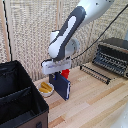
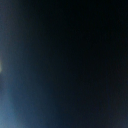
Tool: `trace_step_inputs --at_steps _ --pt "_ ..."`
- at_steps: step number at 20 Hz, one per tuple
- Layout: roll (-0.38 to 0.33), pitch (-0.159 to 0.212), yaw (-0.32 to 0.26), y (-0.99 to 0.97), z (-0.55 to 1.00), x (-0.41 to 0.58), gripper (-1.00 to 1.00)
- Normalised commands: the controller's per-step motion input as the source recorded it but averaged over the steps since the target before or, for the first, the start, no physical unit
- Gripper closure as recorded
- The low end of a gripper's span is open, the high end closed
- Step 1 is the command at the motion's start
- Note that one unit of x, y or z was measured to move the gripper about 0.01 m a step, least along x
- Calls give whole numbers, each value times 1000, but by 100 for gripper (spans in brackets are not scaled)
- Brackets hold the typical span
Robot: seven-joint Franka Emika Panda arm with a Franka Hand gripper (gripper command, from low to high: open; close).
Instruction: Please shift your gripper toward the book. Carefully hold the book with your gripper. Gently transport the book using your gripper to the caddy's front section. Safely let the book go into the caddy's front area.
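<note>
On the wooden table, exterior view:
Gripper (image 1: 59,73): directly over the book, fingers hidden behind its top edge — cannot tell whether the jaws are apart or clamped.
Book (image 1: 63,86): upright, dark navy, lower edge at the tabletop (image 1: 95,102), just beside a small bowl (image 1: 46,88) with yellow contents; a red cup (image 1: 65,73) shows behind it.
Caddy (image 1: 19,97): black, at the exterior view's left, near the book but apart.
Toaster oven (image 1: 112,56): far right, well apart.

Wrist view:
Content: dark blue blur fills the frame — nothing distinguishable.
</note>
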Motion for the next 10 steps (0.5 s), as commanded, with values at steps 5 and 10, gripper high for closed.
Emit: trace_step_inputs --at_steps 5,10 --pt "0 66 -24 -4 405 89 100" --pt "-2 84 -63 -83 900 235 100"
